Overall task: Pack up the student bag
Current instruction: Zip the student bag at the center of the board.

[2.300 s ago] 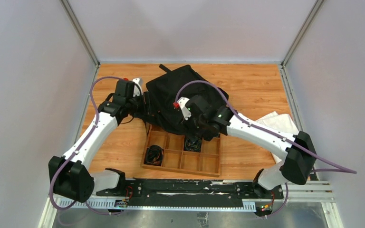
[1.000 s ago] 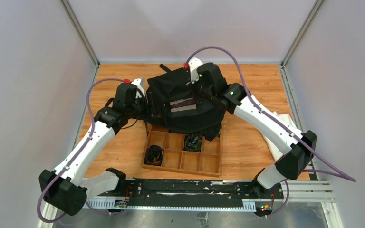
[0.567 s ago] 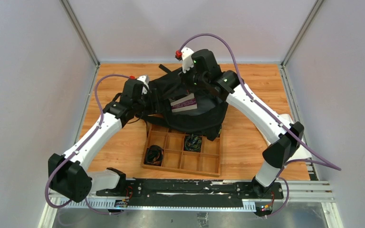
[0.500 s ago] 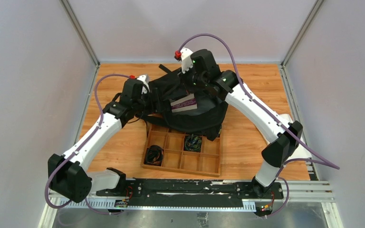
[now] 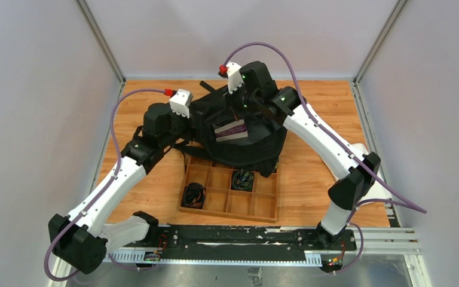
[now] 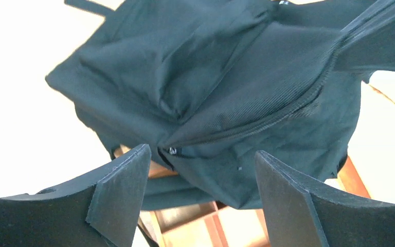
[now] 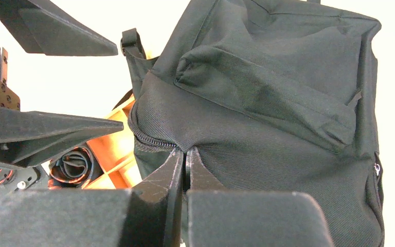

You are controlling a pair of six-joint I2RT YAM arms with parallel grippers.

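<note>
Left gripper (image 6: pixel 201 154): fingers wide apart, nothing held, beyond the wooden tray's (image 5: pixel 262 205) far-left corner. Right gripper (image 7: pixel 185 152): pinched tight on student bag (image 5: pixel 257 149) fabric beside the zipper. Bag overhangs the tray's far edge.

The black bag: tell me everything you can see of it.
The bag is floppy black fabric with a zipper, a front pocket and straps. It slumps at the table's far middle, its near edge over the tray. The right gripper is shut on fabric by the zipper; the open left gripper faces it, not gripping. A flat purple-grey item shows at its opening.
</note>
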